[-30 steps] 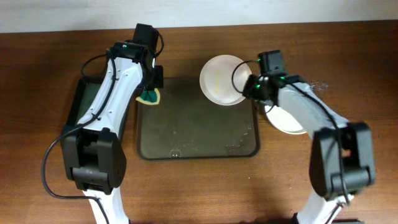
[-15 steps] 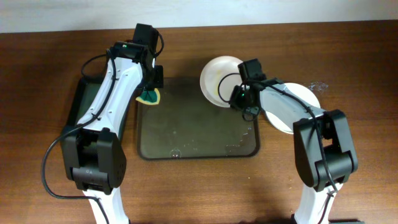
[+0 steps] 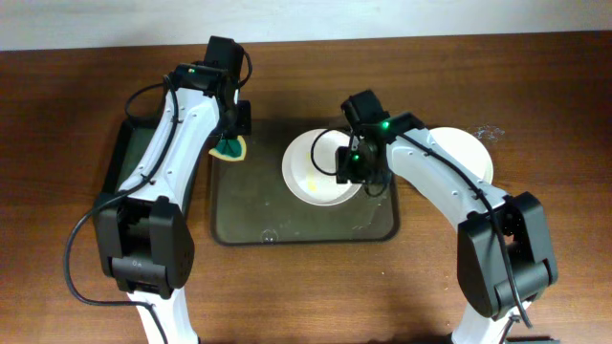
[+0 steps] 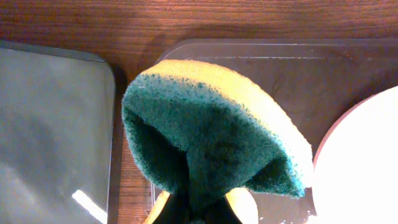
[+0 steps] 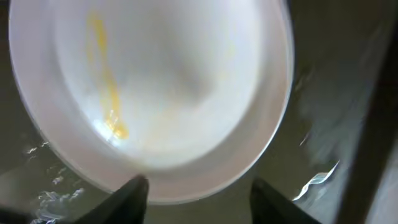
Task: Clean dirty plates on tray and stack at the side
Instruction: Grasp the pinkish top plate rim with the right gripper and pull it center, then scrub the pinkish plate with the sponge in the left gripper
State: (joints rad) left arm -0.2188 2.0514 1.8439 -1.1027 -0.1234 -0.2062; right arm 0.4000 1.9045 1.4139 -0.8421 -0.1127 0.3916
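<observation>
A smeared plate was held over the middle of the tray, its right rim gripped between the part-closed fingers of the right gripper. Bare tray floor was left nearer and leftward. A folded sponge was pinched tight in the left gripper at the tray's far left corner.

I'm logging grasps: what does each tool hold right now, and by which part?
Left tool pinches the folded sponge at its crease. Right tool sits at the rim of the dirty plate, fingers apart; whether it grips cannot be told.
</observation>
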